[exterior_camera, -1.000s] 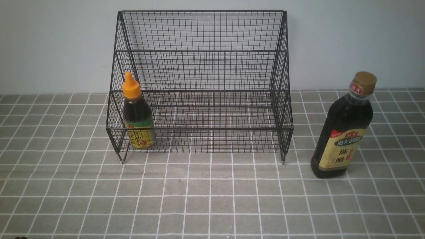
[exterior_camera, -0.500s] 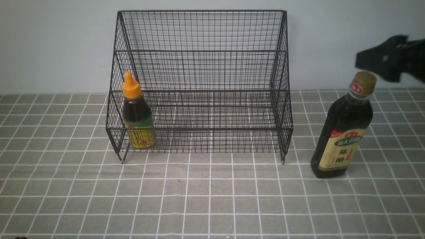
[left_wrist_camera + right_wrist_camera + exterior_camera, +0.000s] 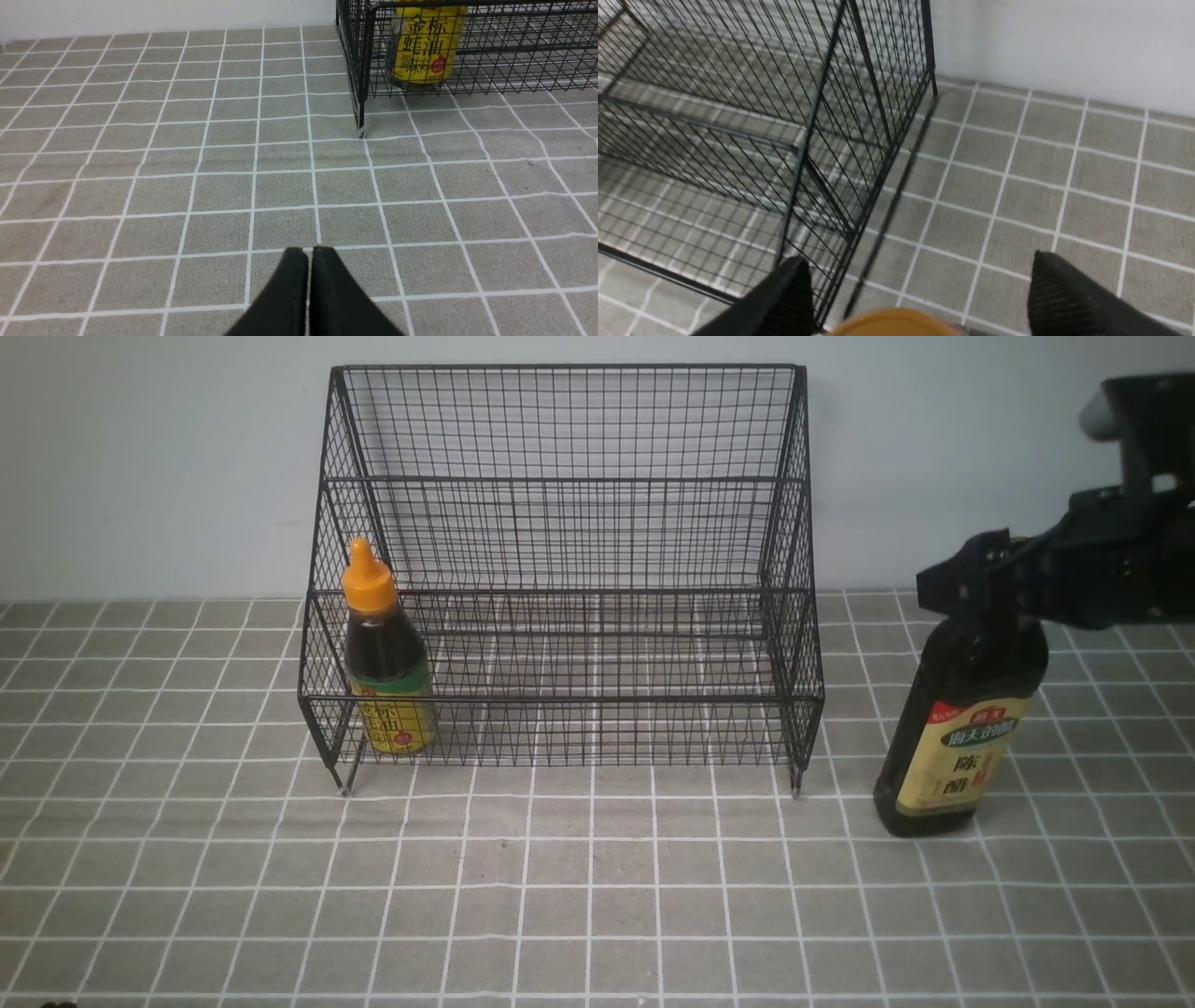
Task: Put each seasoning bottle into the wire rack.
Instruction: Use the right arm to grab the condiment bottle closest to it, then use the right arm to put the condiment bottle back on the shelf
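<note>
Counter (image 3: 597, 896): a grey cloth with a white grid carries everything; a pale wall runs along its far edge.
Wire rack (image 3: 565, 367): stands on short legs at the far centre. Its tall back faces the wall and its tiers step down toward the near side. The upper tiers are bare.
Tall bottle (image 3: 962, 747): upright on the counter to the right of the rack, outside it. It is near the rack's right front leg but apart from it. The beige label faces the near side.
Short bottle (image 3: 385, 681): upright inside the rack, at the left end of the lowest tier, with its orange nozzle pointing up.
Right tool (image 3: 980, 588): reaches in from the right at the level of the tall bottle's neck and hides the cap in the front view. In its own wrist view the fingers (image 3: 1064, 294) are spread wide on either side of the brown cap (image 3: 896, 324), with clear gaps, so nothing is gripped.
Left tool (image 3: 308, 256): fingers pressed together and holding nothing, low over bare counter to the near left of the rack.
Done: one bottle of two, the short one, is already in the rack.
Left: the tall bottle is not yet gripped, lifted or placed.
Progress, as a judgement: about halfway, with the right tool lined up to close on the neck.
</note>
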### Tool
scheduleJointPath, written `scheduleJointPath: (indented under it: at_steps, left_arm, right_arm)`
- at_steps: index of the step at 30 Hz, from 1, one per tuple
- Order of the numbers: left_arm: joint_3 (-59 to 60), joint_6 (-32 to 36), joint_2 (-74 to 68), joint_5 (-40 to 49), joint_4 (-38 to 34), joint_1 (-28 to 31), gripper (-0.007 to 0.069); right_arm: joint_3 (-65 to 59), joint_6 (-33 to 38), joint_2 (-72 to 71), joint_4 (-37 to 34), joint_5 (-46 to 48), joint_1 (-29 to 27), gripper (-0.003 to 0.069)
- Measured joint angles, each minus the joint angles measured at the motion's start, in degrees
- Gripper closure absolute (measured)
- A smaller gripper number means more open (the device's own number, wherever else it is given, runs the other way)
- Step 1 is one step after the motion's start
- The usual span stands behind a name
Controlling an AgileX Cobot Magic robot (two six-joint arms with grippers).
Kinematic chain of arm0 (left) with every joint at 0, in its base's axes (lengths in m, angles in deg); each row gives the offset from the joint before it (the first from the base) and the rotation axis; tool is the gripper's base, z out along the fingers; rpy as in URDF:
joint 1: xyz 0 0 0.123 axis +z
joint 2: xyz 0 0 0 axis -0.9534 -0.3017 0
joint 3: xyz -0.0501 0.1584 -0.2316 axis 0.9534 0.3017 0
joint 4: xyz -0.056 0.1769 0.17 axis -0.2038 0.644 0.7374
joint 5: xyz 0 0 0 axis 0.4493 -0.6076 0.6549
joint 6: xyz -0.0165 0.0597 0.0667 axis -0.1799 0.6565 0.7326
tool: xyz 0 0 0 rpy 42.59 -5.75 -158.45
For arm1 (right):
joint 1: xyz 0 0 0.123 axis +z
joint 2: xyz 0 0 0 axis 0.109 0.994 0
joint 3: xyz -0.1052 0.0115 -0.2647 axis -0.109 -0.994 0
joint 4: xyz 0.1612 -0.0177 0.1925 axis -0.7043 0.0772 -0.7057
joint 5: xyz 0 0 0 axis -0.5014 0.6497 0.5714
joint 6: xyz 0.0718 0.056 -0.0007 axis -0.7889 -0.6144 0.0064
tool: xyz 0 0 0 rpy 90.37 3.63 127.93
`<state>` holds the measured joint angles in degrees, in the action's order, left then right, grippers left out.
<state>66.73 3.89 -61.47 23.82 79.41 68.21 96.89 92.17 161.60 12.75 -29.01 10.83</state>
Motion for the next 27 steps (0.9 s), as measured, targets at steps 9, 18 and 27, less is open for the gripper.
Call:
scheduleJointPath:
  at_steps: [9,18,27]
  left_arm:
    - [0.0,0.0,0.0,0.0,0.0,0.0,0.0631]
    - [0.0,0.0,0.0,0.0,0.0,0.0,0.0631]
    - [0.0,0.0,0.0,0.0,0.0,0.0,0.0631]
  right_arm:
    - [0.7,-2.4,-1.4,5.0,1.0,0.0,0.0345]
    - [13.9,-4.1,-5.7,5.4,14.0,0.0,0.0346]
    - [26.5,-13.0,-6.0,6.4,14.7,3.0,0.0347]
